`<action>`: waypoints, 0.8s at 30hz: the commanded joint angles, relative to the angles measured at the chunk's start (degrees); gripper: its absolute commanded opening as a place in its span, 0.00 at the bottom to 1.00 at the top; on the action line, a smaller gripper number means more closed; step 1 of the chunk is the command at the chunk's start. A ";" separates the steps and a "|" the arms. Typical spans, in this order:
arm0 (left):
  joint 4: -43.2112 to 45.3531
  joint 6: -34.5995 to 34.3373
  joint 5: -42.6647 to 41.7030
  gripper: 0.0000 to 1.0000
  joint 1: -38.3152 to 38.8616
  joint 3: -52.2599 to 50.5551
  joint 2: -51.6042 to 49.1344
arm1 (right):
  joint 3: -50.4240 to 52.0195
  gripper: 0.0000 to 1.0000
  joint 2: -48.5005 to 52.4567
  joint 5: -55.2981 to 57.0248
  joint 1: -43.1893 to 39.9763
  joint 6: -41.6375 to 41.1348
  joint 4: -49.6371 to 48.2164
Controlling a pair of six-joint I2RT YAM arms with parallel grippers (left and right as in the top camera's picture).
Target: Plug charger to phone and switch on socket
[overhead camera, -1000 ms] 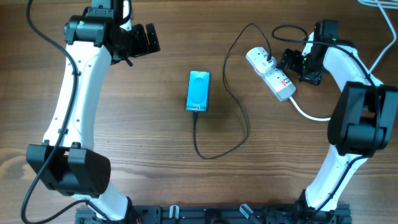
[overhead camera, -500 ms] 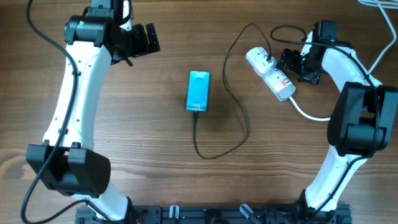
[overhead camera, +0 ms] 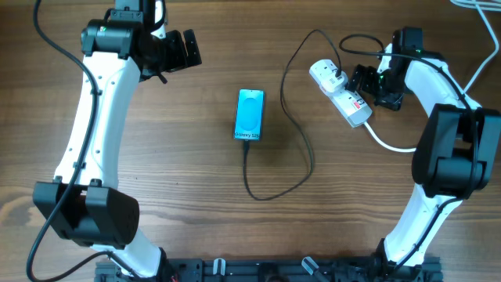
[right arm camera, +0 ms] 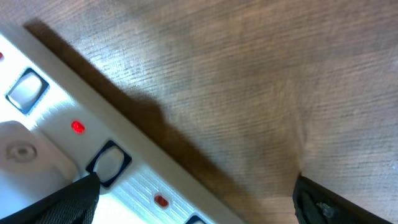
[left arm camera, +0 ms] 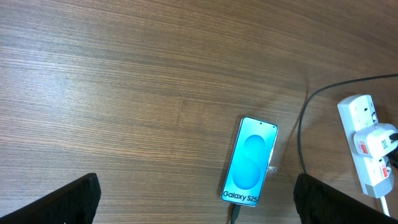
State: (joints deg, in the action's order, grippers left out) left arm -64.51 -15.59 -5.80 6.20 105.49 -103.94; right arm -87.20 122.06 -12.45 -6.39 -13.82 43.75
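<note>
Charger (overhead camera: pixel 301 145) looked seated in phone (overhead camera: pixel 250 114); switch step in hand. R fingers (right arm camera: pixel 71 200) were spread, empty, at socket's (overhead camera: pixel 342 93) 2 o'clock; next needed a press on its switch.

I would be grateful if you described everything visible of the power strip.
The power strip is a white, plastic-looking bar with rounded ends, lying flat and diagonal on the wooden table. A white plug sits in its middle outlet; a thick white cord leaves its lower-right end. The right wrist view shows square switches and small red marks along it. The right gripper is open beside it; contact is unclear.
</note>
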 commanded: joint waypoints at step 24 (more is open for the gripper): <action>-0.04 -0.28 0.55 1.00 -0.15 -0.22 -0.31 | 22.73 1.00 -81.92 4.72 8.55 1.86 13.57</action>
State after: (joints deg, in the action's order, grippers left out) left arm -64.53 -15.59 -5.80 6.20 105.49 -103.94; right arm -68.84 46.68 -9.23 1.96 -13.52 58.00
